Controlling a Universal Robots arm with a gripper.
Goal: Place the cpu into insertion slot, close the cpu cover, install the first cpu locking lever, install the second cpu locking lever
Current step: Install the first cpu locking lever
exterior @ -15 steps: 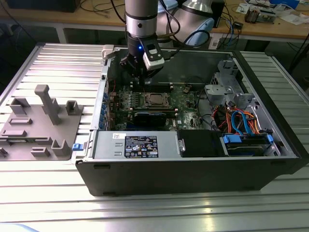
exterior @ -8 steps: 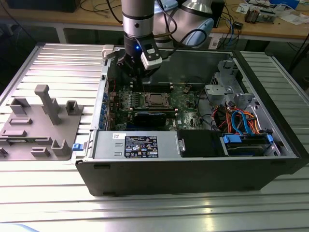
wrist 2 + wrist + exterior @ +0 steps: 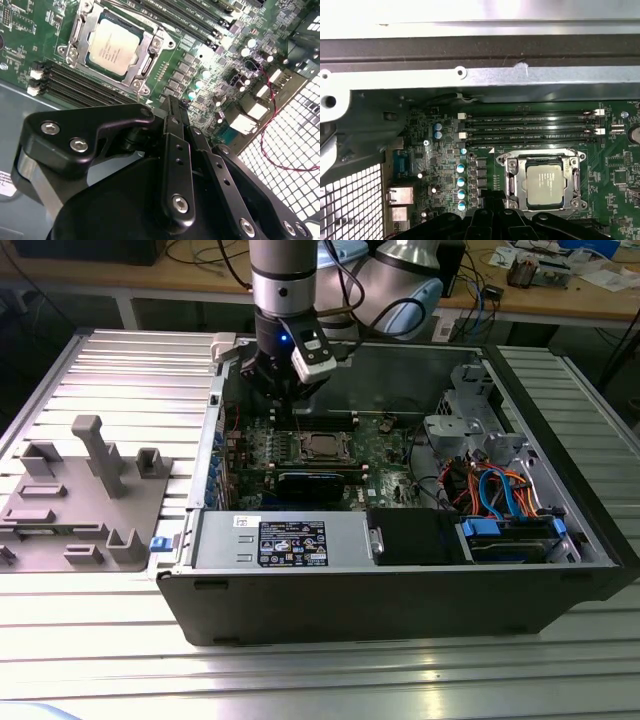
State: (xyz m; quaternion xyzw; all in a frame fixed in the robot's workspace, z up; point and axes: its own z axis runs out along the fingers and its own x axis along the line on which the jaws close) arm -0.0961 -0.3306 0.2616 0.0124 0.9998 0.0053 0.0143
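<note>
The cpu (image 3: 114, 46) (image 3: 545, 185) (image 3: 322, 447), a small square chip with a silvery-grey top, lies flat in the insertion slot (image 3: 320, 458) on the green board. The cpu cover (image 3: 150, 37) (image 3: 542, 156), a silvery frame, lies down around the chip's edges. My black gripper (image 3: 172, 105) (image 3: 492, 197) (image 3: 288, 405) hangs above the board, a short way off the socket toward the exterior view's left and the case's back wall. Its fingers (image 3: 176, 150) are together, with nothing between them. It touches neither the chip nor the cover.
Long black memory slots (image 3: 530, 127) (image 3: 75, 82) run beside the socket. The case's perforated rear wall (image 3: 295, 130) and a thin red wire (image 3: 270, 150) are close to the gripper. A grey fixture (image 3: 85, 495) stands on the table; a drive cage with orange and blue cables (image 3: 500, 485) fills the case's right.
</note>
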